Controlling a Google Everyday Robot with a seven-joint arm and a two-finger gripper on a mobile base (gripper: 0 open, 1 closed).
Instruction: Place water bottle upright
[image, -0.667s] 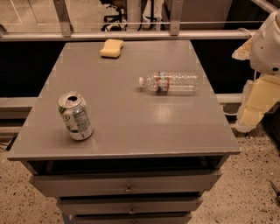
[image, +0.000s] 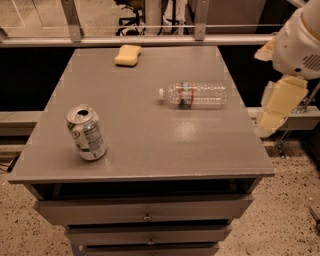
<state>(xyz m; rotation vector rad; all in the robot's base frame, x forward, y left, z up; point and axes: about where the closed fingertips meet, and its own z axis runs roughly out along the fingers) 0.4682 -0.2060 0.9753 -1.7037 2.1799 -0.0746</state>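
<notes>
Robot's gripper (image: 276, 107) hangs outside the right edge of the table (image: 150, 145), below the white arm housing. It is apart from everything on the top, and I cannot tell whether it is wide or narrow.

On the grey table the water bottle (image: 197, 94) lies on its side in the far right part, with its white cap (image: 162, 93) pointing left and the red-and-dark label (image: 186, 94) near the neck. A can (image: 86, 132) stands at the near left and a yellow sponge (image: 128, 54) lies at the far edge, both well apart from the bottle.

The bottle looks clear and probably light. Its thin ribbed wall may give under pressure, and it can roll. I judge the best hold is across the ribbed body near the middle, squeezing gently.
</notes>
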